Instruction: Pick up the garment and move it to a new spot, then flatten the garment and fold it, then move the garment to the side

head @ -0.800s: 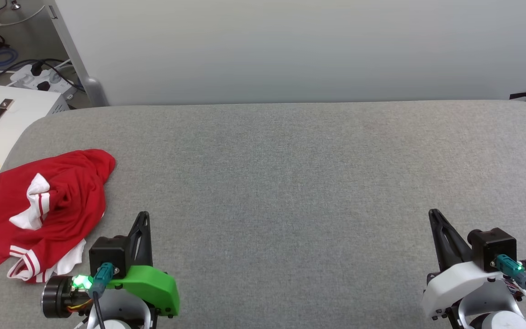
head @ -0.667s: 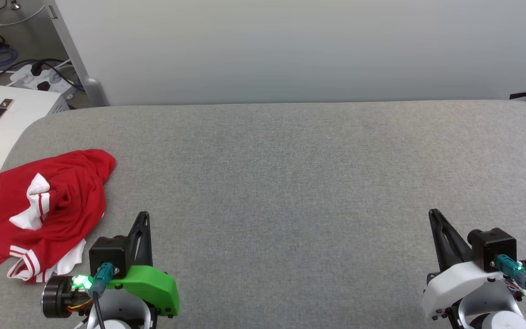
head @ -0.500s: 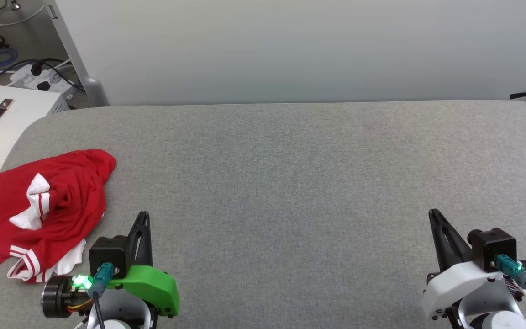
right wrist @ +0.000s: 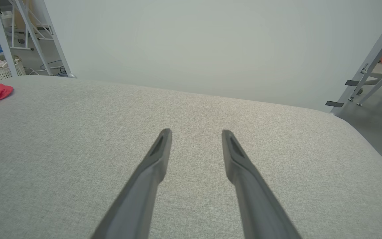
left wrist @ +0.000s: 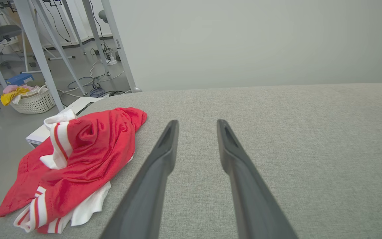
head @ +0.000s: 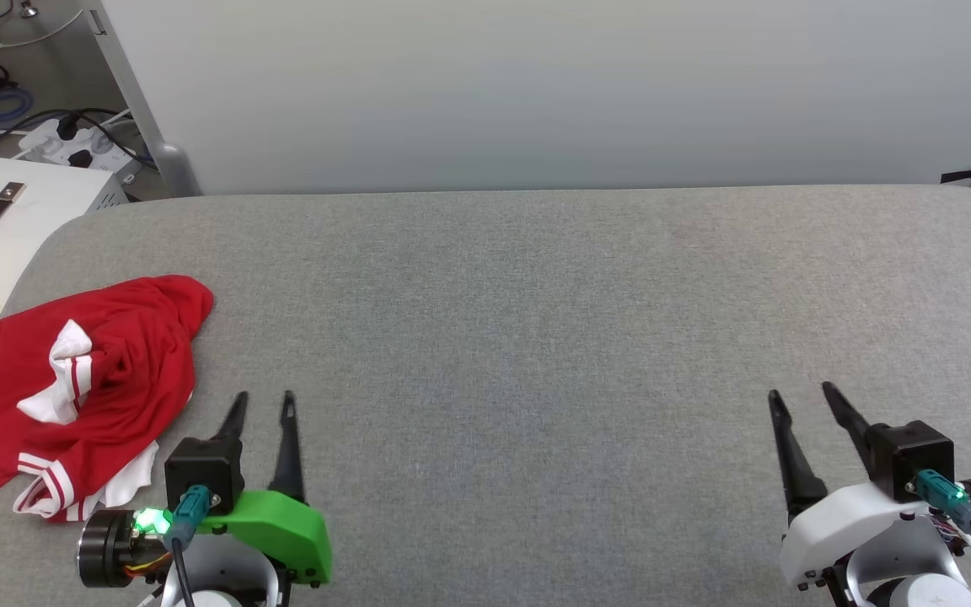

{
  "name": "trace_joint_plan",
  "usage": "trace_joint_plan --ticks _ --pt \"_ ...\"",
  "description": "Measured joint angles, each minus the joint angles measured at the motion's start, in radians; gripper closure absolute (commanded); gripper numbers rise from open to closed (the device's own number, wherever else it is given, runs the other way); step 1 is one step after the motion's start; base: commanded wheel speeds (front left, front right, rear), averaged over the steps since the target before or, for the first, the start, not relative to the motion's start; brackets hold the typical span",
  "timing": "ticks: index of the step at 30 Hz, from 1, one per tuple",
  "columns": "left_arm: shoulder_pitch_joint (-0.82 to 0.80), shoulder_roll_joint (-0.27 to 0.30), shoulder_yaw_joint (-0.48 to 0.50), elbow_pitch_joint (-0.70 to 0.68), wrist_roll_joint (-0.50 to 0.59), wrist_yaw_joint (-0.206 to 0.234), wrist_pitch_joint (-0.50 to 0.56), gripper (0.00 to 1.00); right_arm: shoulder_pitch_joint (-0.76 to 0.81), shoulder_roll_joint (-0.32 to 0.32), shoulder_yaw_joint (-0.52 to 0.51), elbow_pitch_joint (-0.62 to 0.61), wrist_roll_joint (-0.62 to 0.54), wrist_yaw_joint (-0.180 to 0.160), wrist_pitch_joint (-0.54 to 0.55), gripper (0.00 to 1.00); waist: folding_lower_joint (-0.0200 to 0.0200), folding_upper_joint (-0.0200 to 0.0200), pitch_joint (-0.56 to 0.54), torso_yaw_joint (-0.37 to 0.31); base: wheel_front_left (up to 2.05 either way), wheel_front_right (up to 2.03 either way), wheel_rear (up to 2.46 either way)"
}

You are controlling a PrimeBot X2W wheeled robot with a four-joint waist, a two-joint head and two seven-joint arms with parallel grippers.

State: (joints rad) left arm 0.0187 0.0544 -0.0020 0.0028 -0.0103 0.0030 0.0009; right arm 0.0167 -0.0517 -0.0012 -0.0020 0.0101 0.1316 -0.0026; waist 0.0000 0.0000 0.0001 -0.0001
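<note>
I've got a grey fabric-topped desk (head: 536, 295) before a pale wall (head: 536, 84). Off its left edge I see a white box (head: 22, 211) with a black strap, a power strip (head: 81, 147) on the floor, and a white basket (left wrist: 35, 101) of clothes.

Head cam high, wrist cams low (shared table (head: 536, 295)).

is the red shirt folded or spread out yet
Neither. The garment lies crumpled in a heap near the left edge of the grey surface, its fabric bunched and wrinkled.
</note>
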Motion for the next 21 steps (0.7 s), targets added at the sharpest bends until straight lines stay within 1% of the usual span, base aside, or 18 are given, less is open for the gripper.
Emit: trace_joint_plan --ticks 21 --pt "0.000 0.000 -0.020 -0.007 0.000 0.024 -0.037 0.00 0.000 0.000 -0.011 -0.025 0.049 0.000 -0.036 0.00 0.0000 0.0000 0.002 0.002 0.00 0.00 0.00"
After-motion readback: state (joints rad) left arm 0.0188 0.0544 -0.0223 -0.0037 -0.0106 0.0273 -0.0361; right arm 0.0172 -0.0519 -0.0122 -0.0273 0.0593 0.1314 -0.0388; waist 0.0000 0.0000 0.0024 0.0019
